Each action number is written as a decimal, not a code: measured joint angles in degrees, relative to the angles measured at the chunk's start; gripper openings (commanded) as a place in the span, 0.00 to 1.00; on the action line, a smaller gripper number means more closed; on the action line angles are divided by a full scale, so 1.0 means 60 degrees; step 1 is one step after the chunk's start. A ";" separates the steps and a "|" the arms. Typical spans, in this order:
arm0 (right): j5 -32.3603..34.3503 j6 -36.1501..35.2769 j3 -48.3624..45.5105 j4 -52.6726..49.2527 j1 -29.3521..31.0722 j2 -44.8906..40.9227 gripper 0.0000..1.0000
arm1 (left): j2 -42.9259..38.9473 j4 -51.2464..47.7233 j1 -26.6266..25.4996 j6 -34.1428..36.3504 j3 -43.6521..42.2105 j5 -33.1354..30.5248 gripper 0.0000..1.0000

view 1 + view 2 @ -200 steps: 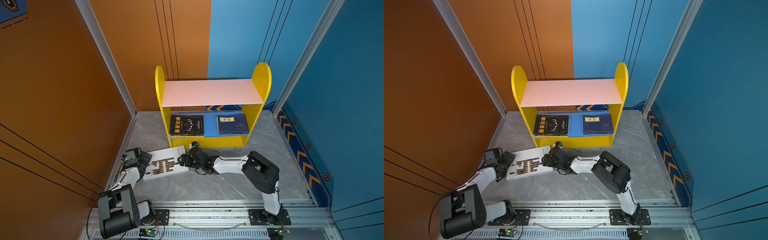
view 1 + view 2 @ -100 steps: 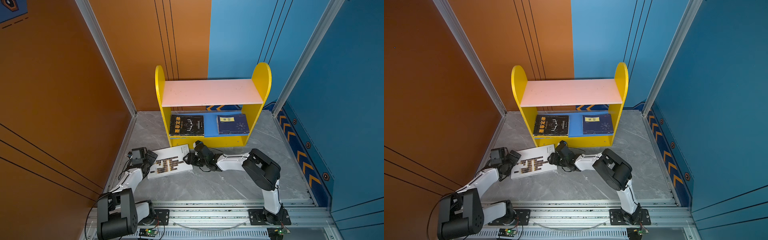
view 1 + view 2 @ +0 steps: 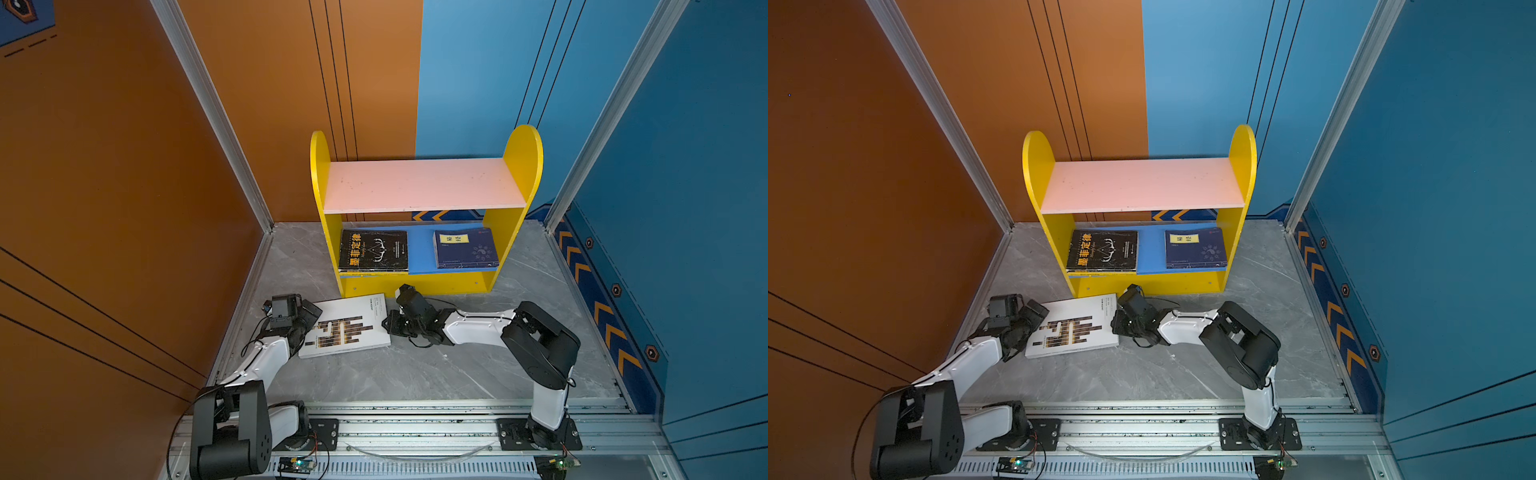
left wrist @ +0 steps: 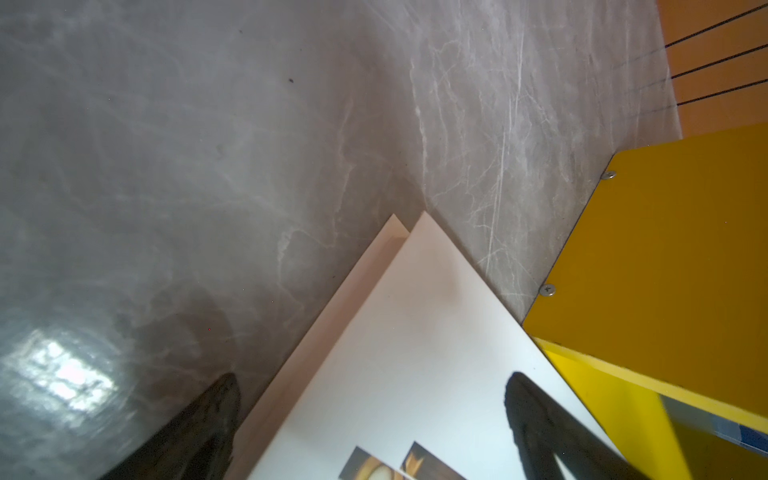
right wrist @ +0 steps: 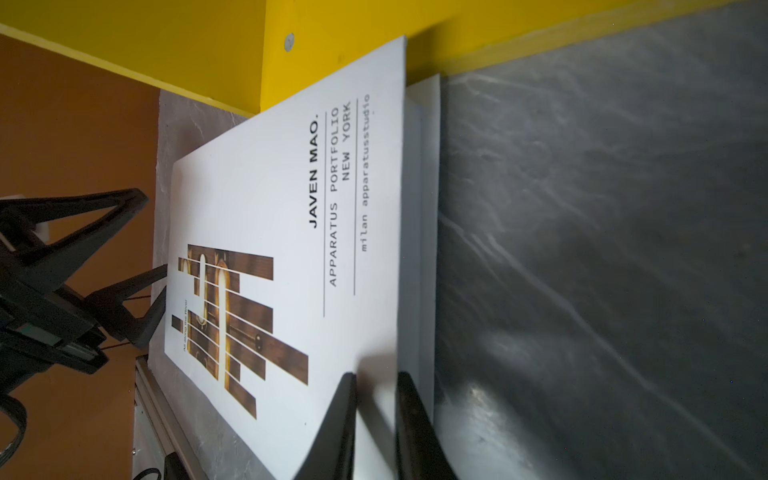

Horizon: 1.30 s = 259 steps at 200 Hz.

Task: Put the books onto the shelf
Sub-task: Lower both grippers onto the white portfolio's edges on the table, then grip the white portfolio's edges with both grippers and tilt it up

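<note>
A grey marbled counter [image 3: 415,374] sits between orange and blue walls, with the shelf [image 3: 517,158] at the far middle. On its blue lower board lie a black book [image 3: 372,250] on the left and a navy book [image 3: 465,249] on the right. The white book [image 3: 347,328] lies on the counter just in front of the shelf's left end. The left gripper [image 4: 370,382] gapes wide at its left corner. The right gripper [image 5: 376,386] has narrowed on its right edge, seemingly pinching the cover.
</note>
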 measured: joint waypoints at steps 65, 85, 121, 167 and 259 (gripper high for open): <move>-0.0372 0.0098 -0.0273 0.0004 -0.0189 -0.1082 0.05 | 0.0007 -0.0022 0.0280 0.0433 0.0382 0.0710 1.00; -0.0594 0.0098 -0.0382 0.0004 -0.0251 -0.1614 0.03 | 0.0044 -0.0073 0.0463 0.0597 0.0627 0.1133 0.99; -0.1053 0.0095 -0.0535 -0.0117 -0.0255 -0.2583 0.00 | 0.0040 -0.0153 0.0874 0.0674 0.0834 0.2080 0.99; -0.0991 0.0095 -0.0761 -0.0973 -0.0244 -0.3727 0.00 | -0.0120 -0.0200 0.1195 0.0678 0.0860 0.2787 0.99; 0.0361 0.1140 -0.1169 -0.2976 -0.0310 -0.5581 0.00 | -0.2124 -0.0047 0.0699 -0.0867 0.0375 0.4637 0.99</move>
